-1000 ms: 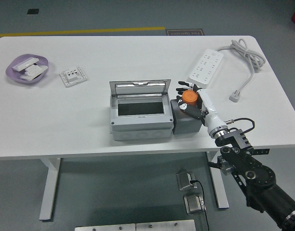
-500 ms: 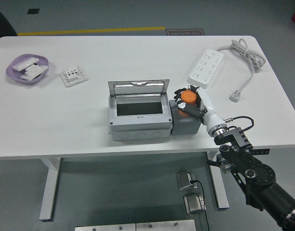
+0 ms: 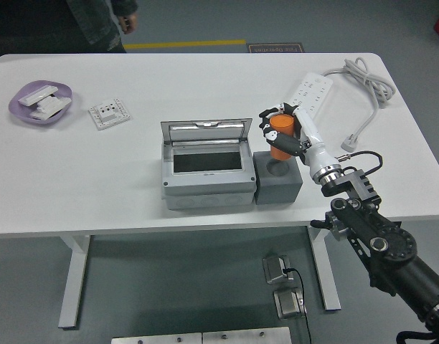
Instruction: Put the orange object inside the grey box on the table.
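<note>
Orange object (image 3: 280, 136) is clasped in your right robot hand (image 3: 282, 133), fingers curled round it, held clear above the dark grey block (image 3: 278, 180) whose round socket shows empty beneath. Judged from this, the lift step is in hand and the transfer is not yet made.

Grey box (image 3: 207, 171) sits at centre of the white tabletop (image 3: 97, 179), touching the block at its 3 o'clock side. Its lid stands hinged open toward 12 o'clock, and the dark interior is exposed.

Your next move calls for carrying the object toward 9 o'clock, over the box's right wall, then lowering it into the opening before releasing. Watch the raised lid and the wall edge; the clearance looks modest.

Your left arm is not in view.

Other items noted: a white power strip (image 3: 306, 97) with cable at 2 o'clock, a white switch plate (image 3: 109, 113) and a purple dish (image 3: 39, 103) at 10 o'clock. A person stands at 11 o'clock, beyond the far edge.

Writing: a floor sign beyond the tabletop at 12 o'clock carries print too small to read reliably.
</note>
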